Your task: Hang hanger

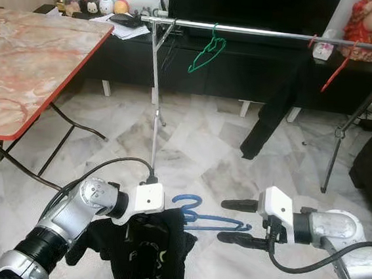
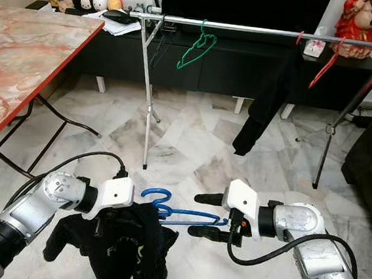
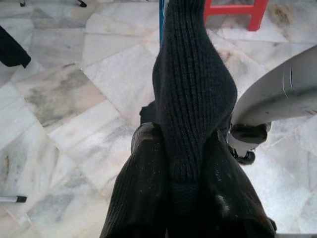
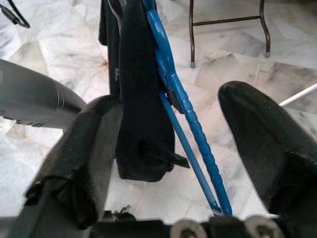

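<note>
Blue plastic hanger hangs low above the marble floor, carrying a black knitted garment that the left gripper pinches tight between its fingers. The right gripper has its fingers spread either side of the hanger's arm. Beyond, a metal clothes rail holds a green hanger.

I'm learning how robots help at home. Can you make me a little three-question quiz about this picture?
1. True or false: the blue hanger already hangs on the silver rail.
2. Which pincer grips the black garment? A left pincer B right pincer
3. Fill in: the hanger hooked on the rail nearest the robot's left is ____.

Key: 1 false, it is between the arms, low over the floor; 2 A; 3 black.
</note>
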Available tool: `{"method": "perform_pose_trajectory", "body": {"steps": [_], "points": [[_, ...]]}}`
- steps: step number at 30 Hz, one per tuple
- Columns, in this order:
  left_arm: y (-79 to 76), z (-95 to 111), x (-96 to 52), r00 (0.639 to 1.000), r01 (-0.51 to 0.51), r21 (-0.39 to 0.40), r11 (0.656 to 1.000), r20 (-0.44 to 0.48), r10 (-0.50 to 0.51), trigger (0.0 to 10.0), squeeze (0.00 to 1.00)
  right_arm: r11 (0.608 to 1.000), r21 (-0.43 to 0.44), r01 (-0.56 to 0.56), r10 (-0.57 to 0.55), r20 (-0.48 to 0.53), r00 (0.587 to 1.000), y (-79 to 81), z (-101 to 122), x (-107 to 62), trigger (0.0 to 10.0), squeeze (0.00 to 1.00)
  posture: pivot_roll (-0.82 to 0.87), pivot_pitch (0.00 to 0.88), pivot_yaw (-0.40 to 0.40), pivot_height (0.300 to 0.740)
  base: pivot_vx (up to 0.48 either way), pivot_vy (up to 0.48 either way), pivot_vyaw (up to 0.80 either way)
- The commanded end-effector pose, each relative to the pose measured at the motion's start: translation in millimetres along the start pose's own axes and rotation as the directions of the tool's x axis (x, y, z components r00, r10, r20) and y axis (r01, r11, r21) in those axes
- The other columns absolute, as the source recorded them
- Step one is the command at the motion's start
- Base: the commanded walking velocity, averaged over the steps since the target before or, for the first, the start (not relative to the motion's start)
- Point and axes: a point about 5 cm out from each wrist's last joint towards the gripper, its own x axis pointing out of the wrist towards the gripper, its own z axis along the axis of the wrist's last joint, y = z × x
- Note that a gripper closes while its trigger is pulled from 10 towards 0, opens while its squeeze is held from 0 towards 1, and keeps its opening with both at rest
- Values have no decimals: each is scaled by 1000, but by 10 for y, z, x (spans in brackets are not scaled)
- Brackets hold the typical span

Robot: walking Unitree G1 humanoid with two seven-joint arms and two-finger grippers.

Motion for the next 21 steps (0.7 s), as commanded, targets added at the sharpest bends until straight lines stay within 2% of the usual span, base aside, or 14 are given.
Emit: {"method": "perform_pose_trajectory", "body": {"steps": [1, 11, 21], "points": [[51, 154, -10, 1000, 14, 66, 998, 8, -14, 10000, 0, 999, -37, -36, 35, -30, 999, 38, 22, 7, 10000, 0, -80, 0, -60, 740, 0, 0, 0], [94, 309, -19, 999, 29, 99, 995, 41, -33, 10000, 0, 995, -66, -79, 75, -65, 995, 133, -38, 124, 10000, 0, -77, 0, -60, 740, 0, 0, 0], [103, 378, 11, 998, 29, 112, 993, 52, -35, 10000, 0, 995, -82, -62, 57, -65, 996, 131, -54, 180, 10000, 0, -76, 0, -58, 740, 0, 0, 0]]}}
